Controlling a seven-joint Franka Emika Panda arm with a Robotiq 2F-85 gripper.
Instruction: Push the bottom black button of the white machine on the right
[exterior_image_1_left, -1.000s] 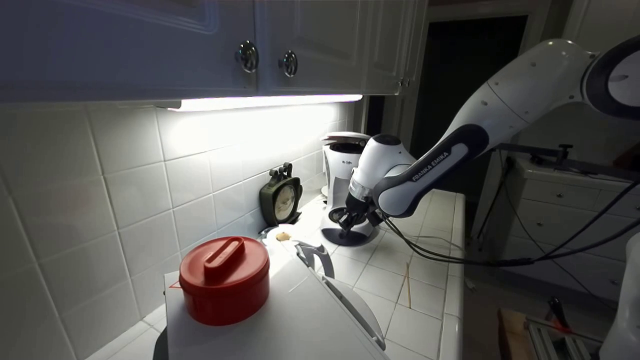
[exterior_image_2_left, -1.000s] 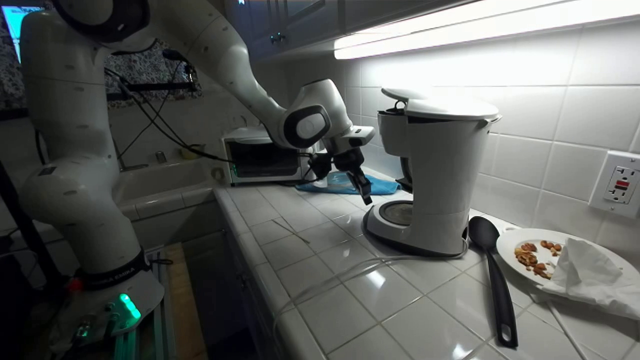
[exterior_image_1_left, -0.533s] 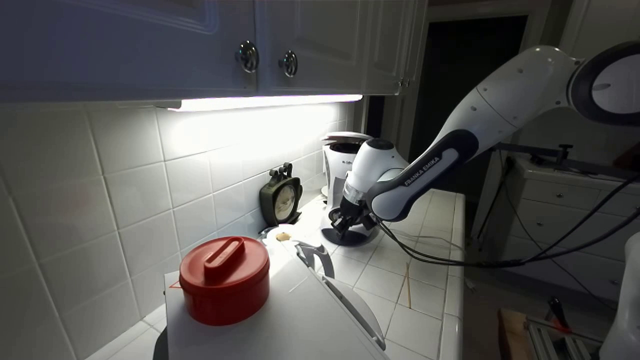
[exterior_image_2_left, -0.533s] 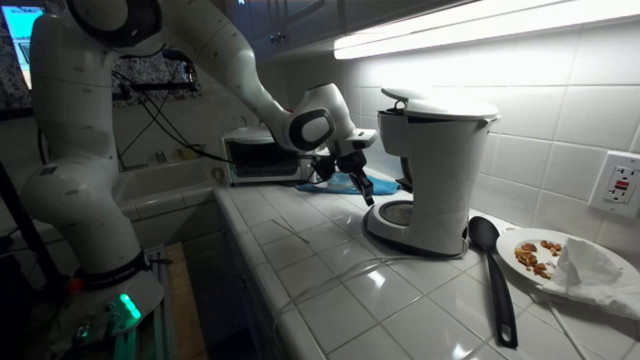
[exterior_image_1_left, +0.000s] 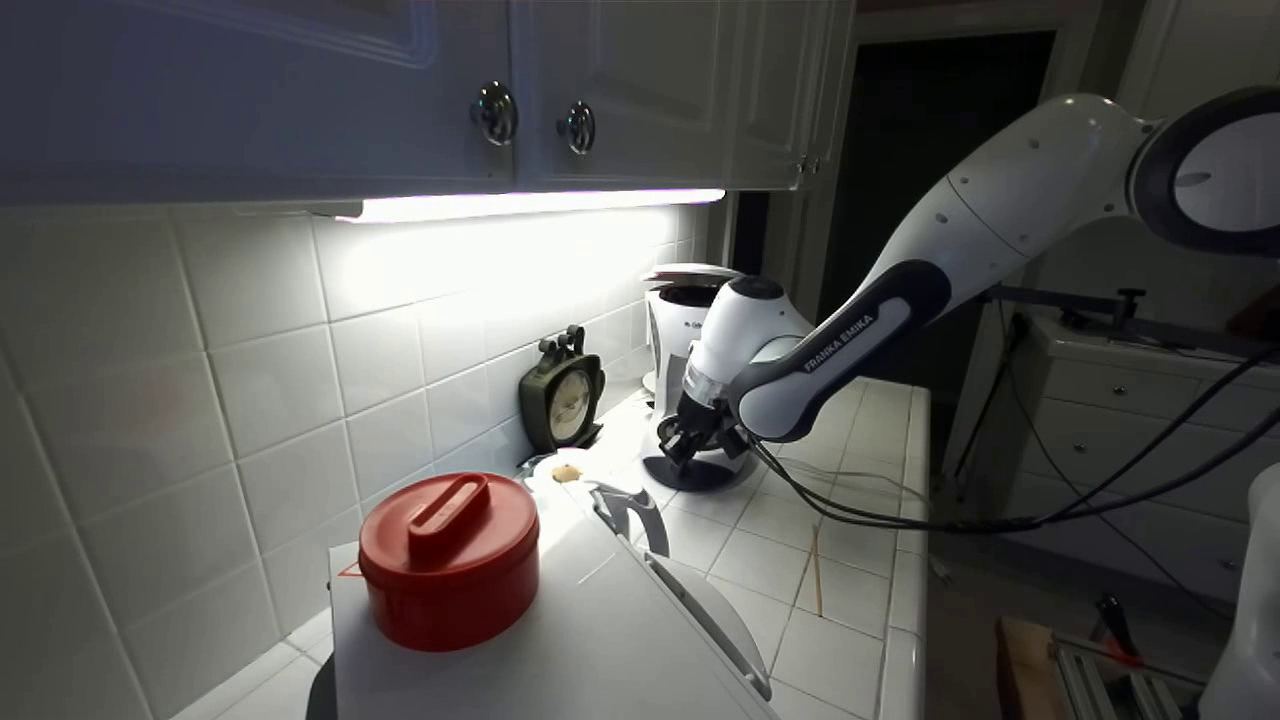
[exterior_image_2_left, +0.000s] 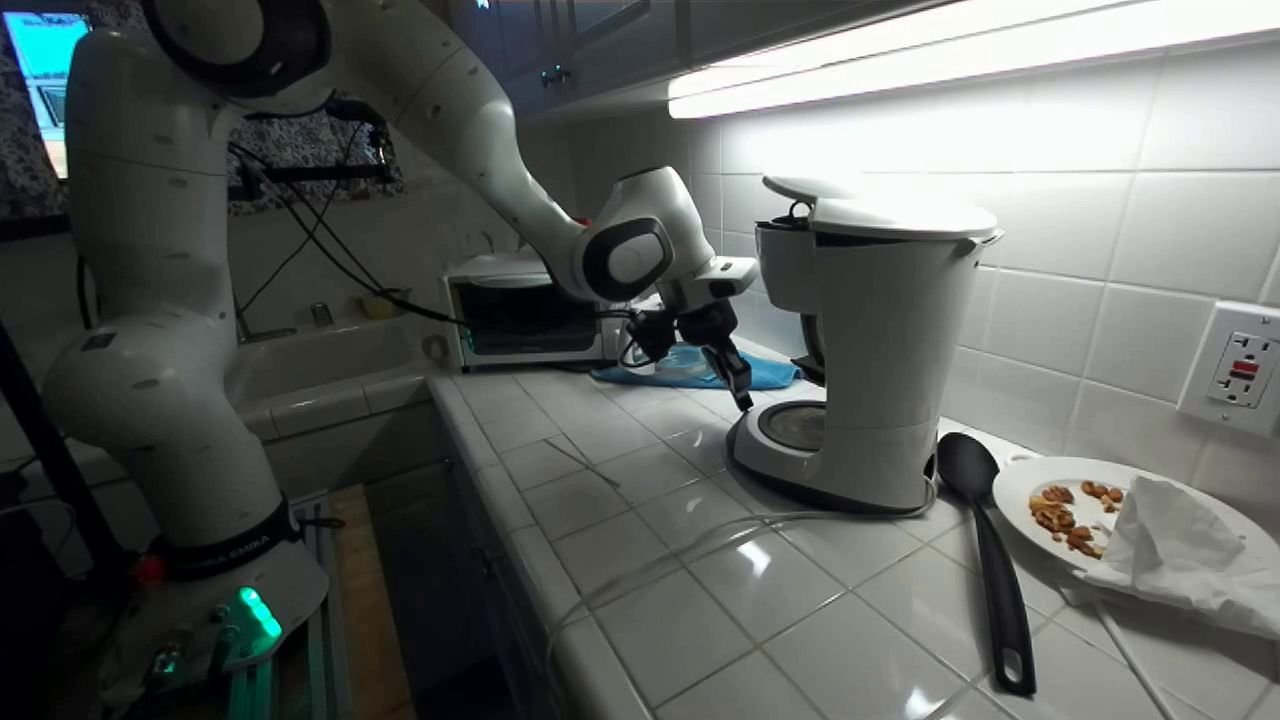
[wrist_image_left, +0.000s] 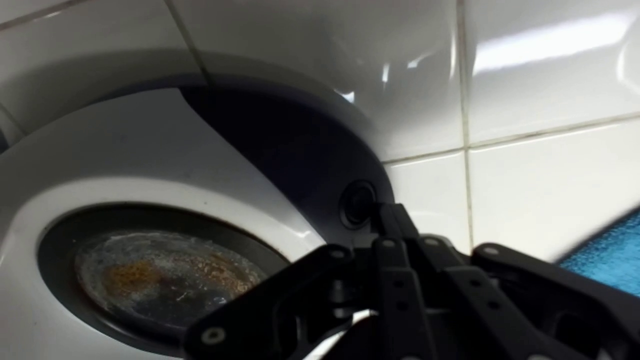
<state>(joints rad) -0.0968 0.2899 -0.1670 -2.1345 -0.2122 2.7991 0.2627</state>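
The white machine, a white coffee maker with its lid raised, stands on the tiled counter in both exterior views (exterior_image_1_left: 670, 345) (exterior_image_2_left: 885, 350). In the wrist view its black base front (wrist_image_left: 295, 145) and round warming plate (wrist_image_left: 165, 280) show. A round black button (wrist_image_left: 356, 204) sits in that base front. My gripper (wrist_image_left: 392, 210) is shut, its fingertips together with nothing between them. The tips overlap the button's right edge in the wrist view; whether they touch it I cannot tell. In an exterior view the gripper (exterior_image_2_left: 744, 400) points down just in front of the base.
A blue cloth (exterior_image_2_left: 770, 372) lies behind the gripper, with a toaster oven (exterior_image_2_left: 530, 315) further back. A red lidded pot (exterior_image_1_left: 450, 570) stands nearer an exterior view. A black spoon (exterior_image_2_left: 1000, 580), a plate of nuts (exterior_image_2_left: 1020, 485) and a power cord (exterior_image_2_left: 690, 545) lie by the machine.
My gripper has moved a little closer to the front of the machine's base, leftward in an exterior view where the red pot shows. It stays shut. The machine has not moved.
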